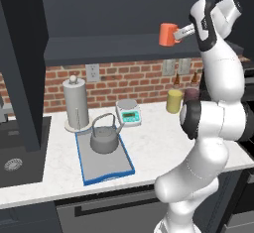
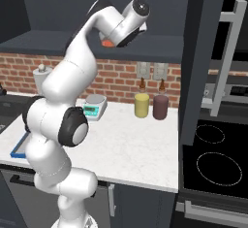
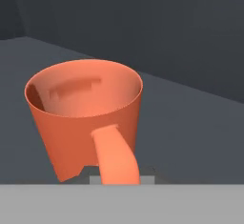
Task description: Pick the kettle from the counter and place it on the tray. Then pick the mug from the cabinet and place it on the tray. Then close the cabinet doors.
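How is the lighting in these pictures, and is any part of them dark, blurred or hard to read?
Left base view: even, soft light, sharp; the kettle casts only a faint shadow on the tray, while the cabinet interior is dim. Right base view: the arm hides most of the mug. Hand view: the mug looks slightly soft, close to the lens; its surroundings are dark grey.

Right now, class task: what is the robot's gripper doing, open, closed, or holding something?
Gripper: closed on the orange mug by its handle, lifted above the cabinet shelf.
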### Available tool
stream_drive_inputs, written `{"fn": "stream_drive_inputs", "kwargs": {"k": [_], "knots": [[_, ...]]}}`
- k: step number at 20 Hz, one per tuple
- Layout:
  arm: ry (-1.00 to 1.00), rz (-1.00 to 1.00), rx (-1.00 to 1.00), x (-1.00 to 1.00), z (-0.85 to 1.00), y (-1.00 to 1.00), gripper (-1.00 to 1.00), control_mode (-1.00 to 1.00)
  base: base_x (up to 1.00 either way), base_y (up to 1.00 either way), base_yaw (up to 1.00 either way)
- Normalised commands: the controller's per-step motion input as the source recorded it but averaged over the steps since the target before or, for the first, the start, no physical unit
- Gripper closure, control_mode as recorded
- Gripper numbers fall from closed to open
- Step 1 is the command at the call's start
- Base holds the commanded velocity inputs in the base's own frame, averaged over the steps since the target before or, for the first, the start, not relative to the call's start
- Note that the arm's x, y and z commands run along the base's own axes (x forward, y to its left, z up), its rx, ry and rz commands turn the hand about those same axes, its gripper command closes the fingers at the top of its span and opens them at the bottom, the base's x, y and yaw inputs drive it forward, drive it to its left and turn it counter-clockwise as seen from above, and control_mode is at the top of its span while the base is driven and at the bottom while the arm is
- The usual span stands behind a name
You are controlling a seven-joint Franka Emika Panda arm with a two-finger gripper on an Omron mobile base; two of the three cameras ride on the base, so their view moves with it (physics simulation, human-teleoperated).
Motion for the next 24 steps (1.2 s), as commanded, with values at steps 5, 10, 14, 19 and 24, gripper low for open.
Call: {"fn": "stream_drive_inputs", "kwargs": {"k": [5,10,14,19,24], "knots": [[-0.12,0.01,0.0,-0.74,0.0,0.23,1.0,-1.0,0.0,0.0,0.0],[-0.03,0.0,0.0,-0.8,0.0,0.36,1.0,-1.0,0.0,0.0,0.0],[0.0,-0.07,0.0,-0.9,0.0,0.3,1.0,-1.0,0.0,0.0,0.0],[0.0,-0.08,0.0,-0.89,0.0,0.32,1.0,-1.0,0.0,0.0,0.0],[0.0,-0.07,0.0,-0.76,0.0,0.29,1.0,-1.0,0.0,0.0,0.0]]}}
